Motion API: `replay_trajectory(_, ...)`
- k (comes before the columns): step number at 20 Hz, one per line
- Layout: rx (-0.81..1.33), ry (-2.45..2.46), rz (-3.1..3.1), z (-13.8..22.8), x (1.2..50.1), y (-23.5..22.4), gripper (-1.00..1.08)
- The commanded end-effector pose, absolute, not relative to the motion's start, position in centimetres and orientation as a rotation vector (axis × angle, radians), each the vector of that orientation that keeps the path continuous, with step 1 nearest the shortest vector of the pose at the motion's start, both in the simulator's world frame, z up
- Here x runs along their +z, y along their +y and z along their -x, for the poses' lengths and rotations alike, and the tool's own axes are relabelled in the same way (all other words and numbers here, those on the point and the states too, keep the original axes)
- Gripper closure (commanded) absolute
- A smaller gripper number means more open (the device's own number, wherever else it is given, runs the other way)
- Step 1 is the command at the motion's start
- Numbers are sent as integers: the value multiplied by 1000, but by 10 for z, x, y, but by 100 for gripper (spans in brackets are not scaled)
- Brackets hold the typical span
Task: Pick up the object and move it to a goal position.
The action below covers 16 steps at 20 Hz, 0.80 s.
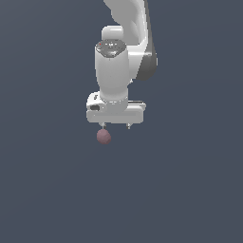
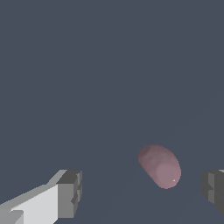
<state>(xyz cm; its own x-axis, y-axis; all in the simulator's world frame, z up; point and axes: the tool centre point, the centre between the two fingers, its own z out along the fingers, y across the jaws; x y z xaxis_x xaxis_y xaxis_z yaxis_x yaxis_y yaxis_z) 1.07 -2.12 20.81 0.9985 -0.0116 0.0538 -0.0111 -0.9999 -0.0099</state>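
The small matte dusty-pink egg-shaped object sits on the plain dark slate-blue counter, just below the white robot hand in the exterior view and toward that view's left end of the hand's wide body. It lies under the fingertip on that side, close to it; whether the two touch cannot be told. The other fingertip shows as a short stub, apart from the object.

In the wrist view the dusty-pink object appears between the two grey finger pads, nearer the pad at the picture's edge than the other, with clear counter showing on both sides of it. The hand is spread wide and grips nothing. Above it the white arm rises out of the exterior view's top.
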Motion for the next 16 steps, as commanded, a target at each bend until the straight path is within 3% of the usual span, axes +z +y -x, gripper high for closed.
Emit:
replay_trajectory(1,-82,-14,3132,-10,205,-24,-92)
replay_trajectory(16,-49,-442,3115,6,165,-55,-92)
